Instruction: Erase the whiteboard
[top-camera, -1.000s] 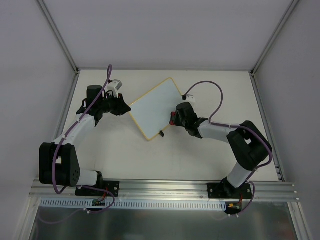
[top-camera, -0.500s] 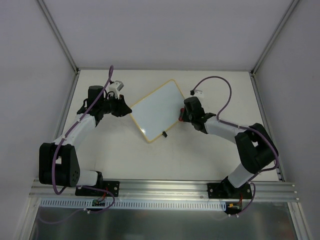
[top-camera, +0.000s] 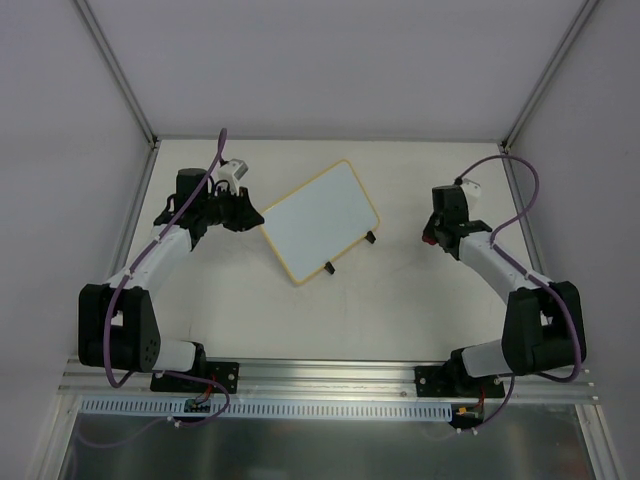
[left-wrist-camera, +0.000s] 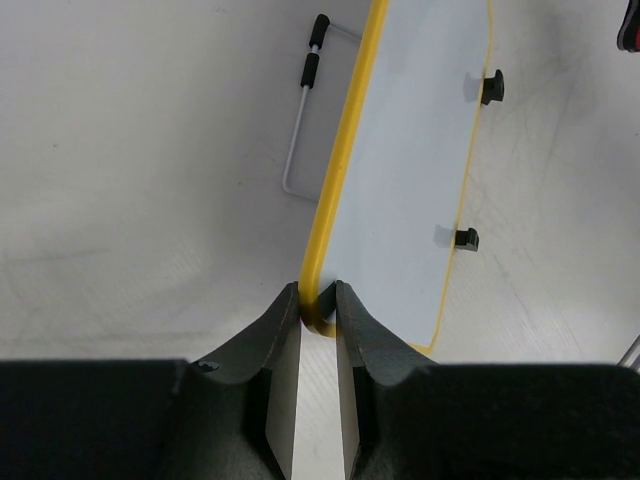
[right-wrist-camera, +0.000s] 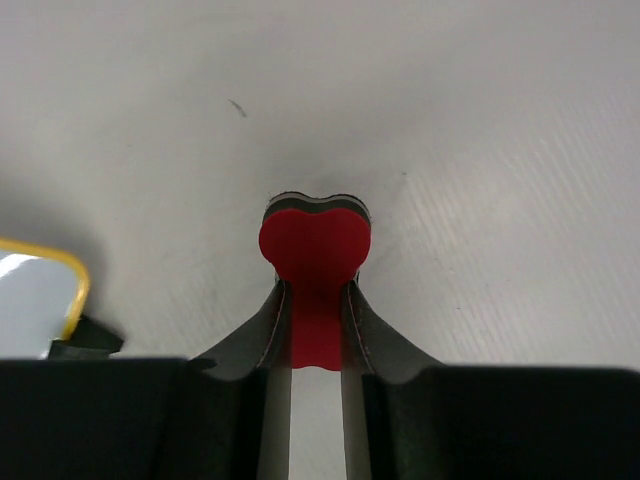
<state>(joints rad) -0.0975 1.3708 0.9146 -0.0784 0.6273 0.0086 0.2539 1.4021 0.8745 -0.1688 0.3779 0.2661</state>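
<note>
two arms share a pale bench (top-camera: 400, 310). the whiteboard (top-camera: 318, 222) sits skewed near the middle, a little toward the far edge, and i can make out no marks on its face. the left gripper (left-wrist-camera: 318, 305) pinches its yellow frame at a corner. the right gripper (right-wrist-camera: 315, 300), near the right edge and well apart from the board, clamps a red eraser (right-wrist-camera: 315, 245). wiping looks done, so the next move is likely parking the eraser and letting go. faint residue would be too small to see, and the right wrist view catches only one board corner.
</note>
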